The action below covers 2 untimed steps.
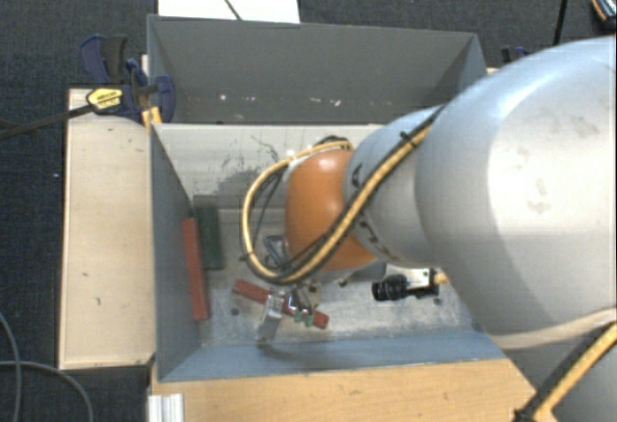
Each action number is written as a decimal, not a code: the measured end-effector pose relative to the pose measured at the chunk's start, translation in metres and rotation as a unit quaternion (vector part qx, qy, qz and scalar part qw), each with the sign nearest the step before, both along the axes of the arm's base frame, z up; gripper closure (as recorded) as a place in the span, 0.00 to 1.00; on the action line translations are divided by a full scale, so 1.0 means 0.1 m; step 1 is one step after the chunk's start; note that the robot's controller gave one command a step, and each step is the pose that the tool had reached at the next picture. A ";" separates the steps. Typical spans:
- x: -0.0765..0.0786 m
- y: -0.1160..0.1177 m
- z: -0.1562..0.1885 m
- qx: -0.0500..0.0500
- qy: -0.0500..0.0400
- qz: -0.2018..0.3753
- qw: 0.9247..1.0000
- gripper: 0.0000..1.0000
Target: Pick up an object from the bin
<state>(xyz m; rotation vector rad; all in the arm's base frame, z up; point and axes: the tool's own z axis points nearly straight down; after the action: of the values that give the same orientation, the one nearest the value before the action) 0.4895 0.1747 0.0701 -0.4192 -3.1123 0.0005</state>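
Camera view: gripper [280, 312] over a flat red strip [251, 292], partly hidden; open or closed, we can't tell.

Grey bin [308, 68], red bar [196, 272], green block [207, 235]

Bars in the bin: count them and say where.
3: red bar against the bin's left wall; dark green bar beside it, on its right; another red bar under the gripper. The arm may hide more.
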 end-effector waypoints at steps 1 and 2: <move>0.00 0.00 0.00 0.000 0.000 0.000 1.000 1.00; 0.02 0.00 0.63 0.001 -0.004 0.003 1.000 1.00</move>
<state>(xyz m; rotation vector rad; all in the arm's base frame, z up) 0.4914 0.1749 0.1334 -0.4115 -3.1206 -0.0058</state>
